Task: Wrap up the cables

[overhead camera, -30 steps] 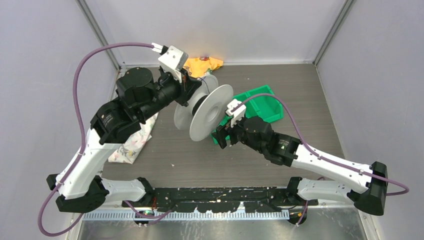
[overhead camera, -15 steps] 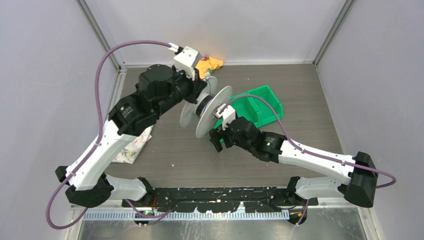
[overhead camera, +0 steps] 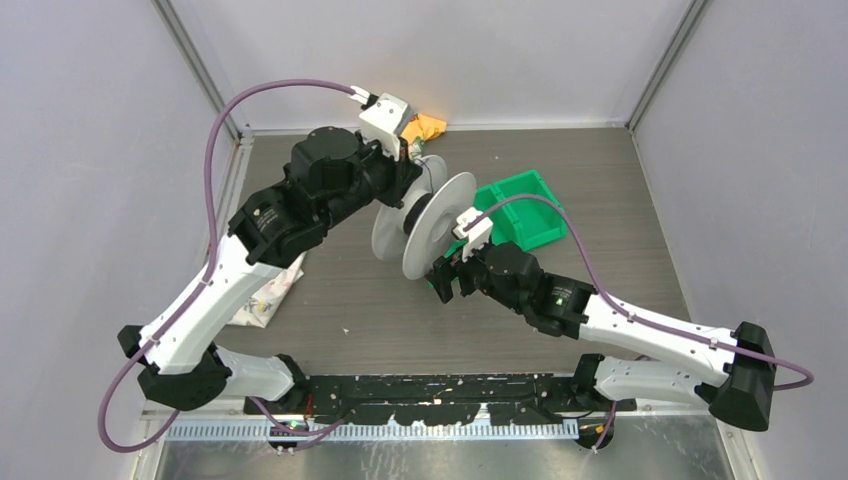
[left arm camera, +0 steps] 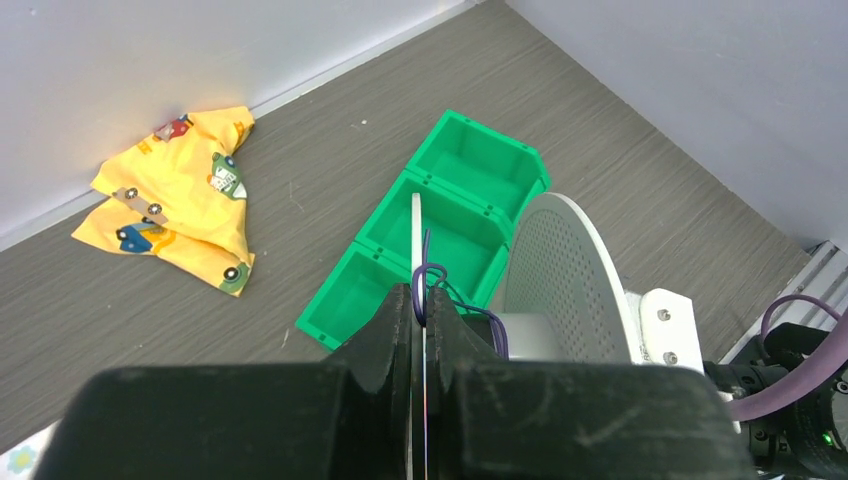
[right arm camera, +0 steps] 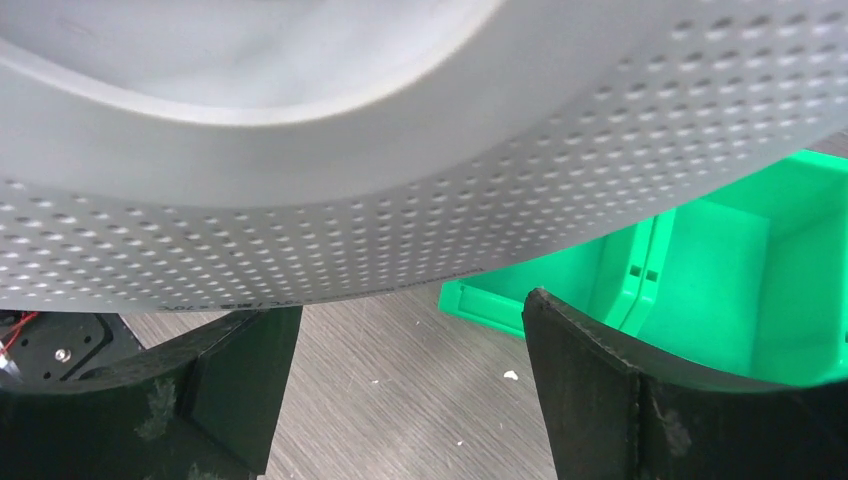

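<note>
A big pale spool (overhead camera: 437, 225) with perforated flanges is held tilted in the air above mid-table. The cable (left arm camera: 432, 278), a thin dark purple wire, loops up out of my left gripper (left arm camera: 421, 310), which is shut on the spool's far flange, and runs down to a few turns on the spool's hub (left arm camera: 497, 335). One flange shows edge-on as a white line in the slit between those fingers. From above, the left gripper (overhead camera: 412, 168) sits over the spool's far side. My right gripper (right arm camera: 400, 380) is open just under the near flange (right arm camera: 420, 200), with only tabletop between its fingers; it sits at the spool's near side (overhead camera: 447, 283).
A green divided bin (overhead camera: 520, 205) lies just right of the spool and behind the right gripper. A yellow cloth (overhead camera: 425, 126) is crumpled at the back wall. A white patterned cloth (overhead camera: 262, 290) lies under the left arm. Grey walls close in three sides.
The left arm has swung right and carried the spool along, still holding it by its flange. The right arm shifted left, then back right. The spool has moved only slightly.
</note>
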Available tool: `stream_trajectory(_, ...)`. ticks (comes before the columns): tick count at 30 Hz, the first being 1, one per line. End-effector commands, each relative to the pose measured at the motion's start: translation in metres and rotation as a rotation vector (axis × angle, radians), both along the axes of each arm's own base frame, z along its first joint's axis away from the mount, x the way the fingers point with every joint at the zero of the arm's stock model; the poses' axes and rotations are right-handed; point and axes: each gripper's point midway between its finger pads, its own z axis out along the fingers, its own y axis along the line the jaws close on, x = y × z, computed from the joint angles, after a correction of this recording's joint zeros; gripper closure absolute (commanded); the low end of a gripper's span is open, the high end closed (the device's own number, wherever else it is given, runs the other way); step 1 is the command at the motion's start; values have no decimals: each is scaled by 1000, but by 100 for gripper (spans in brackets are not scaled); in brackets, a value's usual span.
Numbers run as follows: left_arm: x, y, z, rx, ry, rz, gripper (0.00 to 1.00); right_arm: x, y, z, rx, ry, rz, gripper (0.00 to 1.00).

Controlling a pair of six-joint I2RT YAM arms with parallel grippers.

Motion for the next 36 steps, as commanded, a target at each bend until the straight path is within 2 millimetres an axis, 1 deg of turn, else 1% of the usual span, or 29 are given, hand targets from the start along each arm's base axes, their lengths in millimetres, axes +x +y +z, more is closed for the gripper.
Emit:
stream_trajectory(1, -15, 17, 74, -192, -132, -5, 100, 8, -1, 28, 115, -87, -41, 14)
stream_trajectory(7, -25, 30, 89, -225, -162, -2, 100, 12, -6, 22, 125, -108, -65, 13)
stream_trajectory(11, -30, 35, 97, -242, -177, -4, 100, 11, -1, 18, 164, -132, -44, 13)
stream_trajectory(14, -33, 39, 102, -256, -188, -4, 100, 15, 3, 15, 199, -139, -52, 13)
stream_trajectory(16, -35, 41, 105, -263, -194, -7, 100, 18, 6, 16, 253, -139, -66, 12)
stream_trajectory(19, -37, 43, 108, -270, -199, -7, 100, 24, 11, 23, 363, -151, -78, 13)
stream_trajectory(23, -39, 45, 110, -276, -205, -5, 100, 33, 26, 23, 410, -150, -78, 13)
stream_trajectory(26, -40, 46, 111, -281, -209, -9, 100, 47, 32, 26, 474, -157, -109, 14)
stream_trajectory(28, -40, 46, 112, -282, -208, -12, 100, 58, 33, 28, 520, -153, -144, 16)
stream_trajectory(32, -41, 45, 114, -286, -209, -18, 100, 75, 31, 32, 607, -162, -205, 27)
stream_trajectory(36, -41, 45, 115, -288, -210, -15, 100, 79, 37, 36, 636, -171, -194, 40)
